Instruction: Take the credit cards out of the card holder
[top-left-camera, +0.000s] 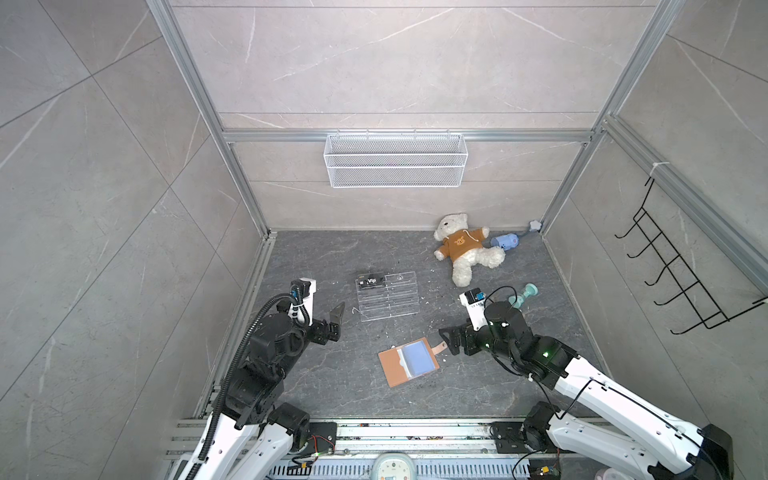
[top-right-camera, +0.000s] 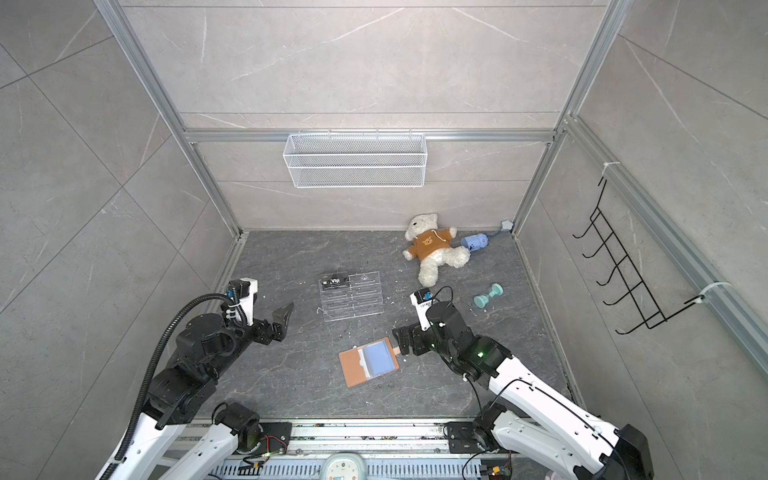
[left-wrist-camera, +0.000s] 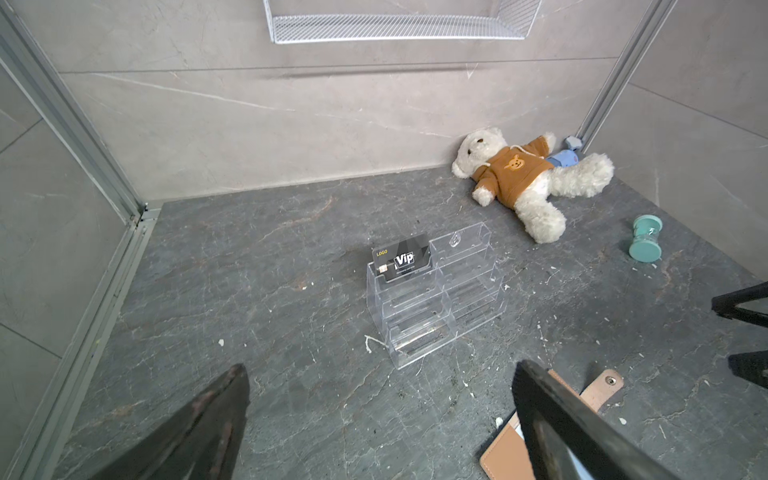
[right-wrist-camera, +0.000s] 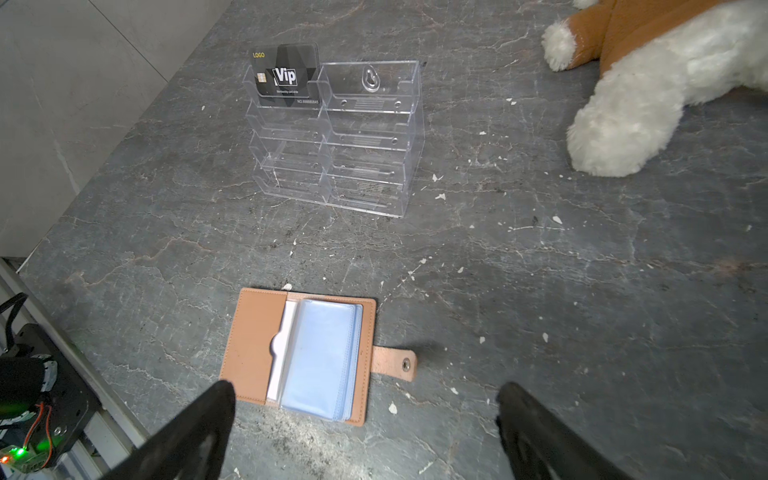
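Observation:
The card holder (top-left-camera: 390, 366) (top-right-camera: 351, 368) (right-wrist-camera: 253, 340) (left-wrist-camera: 505, 455) lies open and flat on the dark floor. It is tan leather with pale blue sleeves (right-wrist-camera: 322, 357) and a strap tab (right-wrist-camera: 395, 365). A black "Vip" credit card (top-left-camera: 371, 281) (top-right-camera: 334, 281) (left-wrist-camera: 401, 258) (right-wrist-camera: 286, 75) stands in the top tier of a clear acrylic rack (top-left-camera: 388, 301) (right-wrist-camera: 365, 141). My right gripper (top-left-camera: 448, 341) (top-right-camera: 401, 341) (right-wrist-camera: 365, 386) is open beside the strap tab, with nothing in it. To the left of the rack, my left gripper (top-left-camera: 336, 322) (top-right-camera: 282, 320) (left-wrist-camera: 380, 370) is open and empty.
A teddy bear (top-left-camera: 463, 249), a blue toy (top-left-camera: 503, 241) and a teal dumbbell (top-left-camera: 524, 294) lie at the back right. A white wire basket (top-left-camera: 395, 160) hangs on the back wall, and a black hook rack (top-left-camera: 673, 270) on the right wall.

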